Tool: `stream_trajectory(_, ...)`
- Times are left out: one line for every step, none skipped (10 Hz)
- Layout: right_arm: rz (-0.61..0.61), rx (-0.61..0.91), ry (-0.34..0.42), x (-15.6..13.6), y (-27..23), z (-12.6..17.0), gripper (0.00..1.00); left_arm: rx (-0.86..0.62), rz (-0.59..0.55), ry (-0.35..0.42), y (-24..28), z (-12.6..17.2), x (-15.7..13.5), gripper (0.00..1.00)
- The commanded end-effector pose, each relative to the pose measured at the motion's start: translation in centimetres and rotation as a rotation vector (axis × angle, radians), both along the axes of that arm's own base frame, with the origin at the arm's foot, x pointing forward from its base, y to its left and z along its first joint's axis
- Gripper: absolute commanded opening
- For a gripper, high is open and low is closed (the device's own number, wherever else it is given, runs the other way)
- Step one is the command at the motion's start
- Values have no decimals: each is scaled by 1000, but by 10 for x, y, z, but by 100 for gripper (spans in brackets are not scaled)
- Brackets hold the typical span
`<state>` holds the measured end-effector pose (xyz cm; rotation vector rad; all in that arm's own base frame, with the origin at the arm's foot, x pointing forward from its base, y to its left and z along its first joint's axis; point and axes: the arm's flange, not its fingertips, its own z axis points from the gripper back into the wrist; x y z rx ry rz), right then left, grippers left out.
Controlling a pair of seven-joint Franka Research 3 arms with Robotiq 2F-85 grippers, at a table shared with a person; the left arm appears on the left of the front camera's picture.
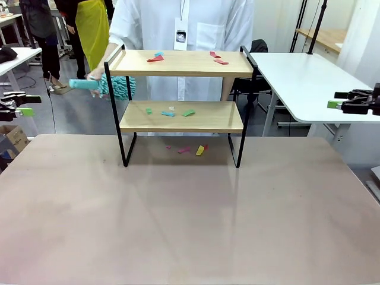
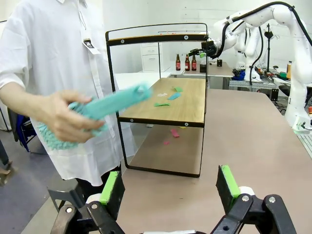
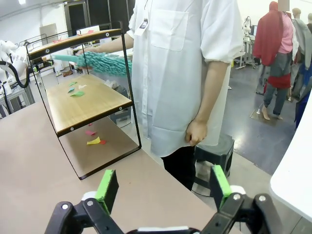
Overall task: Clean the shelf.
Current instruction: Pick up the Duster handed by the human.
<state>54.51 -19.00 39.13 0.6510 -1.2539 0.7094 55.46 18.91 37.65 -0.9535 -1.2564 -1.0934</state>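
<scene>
Shelf (image 1: pixel 214 119): stands upright on the far middle of the desk (image 1: pixel 190 225), just in front of the person.
Scraps (image 1: pixel 169 113): small coloured bits, perhaps paper, lying on both boards and on the desk under the shelf.
Duster (image 1: pixel 116 86): teal and fluffy, held in the person's hand (image 1: pixel 95 76) beside the shelf's left end, at a height between the two boards.
Left gripper (image 1: pixel 32 105): jaws wide apart, holding nothing, raised off the desk's left edge, well apart from the shelf.
Right gripper (image 1: pixel 337 99): jaws wide apart, holding nothing, raised off the right edge.
</scene>
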Motion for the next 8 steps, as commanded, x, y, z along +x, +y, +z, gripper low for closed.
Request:
stream_trajectory(0,0,-3,0,1,1,100,1,-2,-2,-1,1,0,100)
stream_trajectory(0,0,-3,0,1,1,100,1,-2,-2,-1,1,0,100)
stream_trajectory(0,0,-3,0,1,1,100,1,-2,-2,-1,1,0,100)
stream_trajectory(0,0,-3,0,1,1,100,1,-2,-2,-1,1,0,100)
stream_trajectory(0,0,-3,0,1,1,100,1,-2,-2,-1,1,0,100)
stream_trajectory(0,0,-3,0,1,1,100,1,-2,-2,-1,1,0,100)
stream_trajectory(0,0,-3,0,1,1,100,1,-2,-2,-1,1,0,100)
stream_trajectory(0,0,-3,0,1,1,100,1,-2,-2,-1,1,0,100)
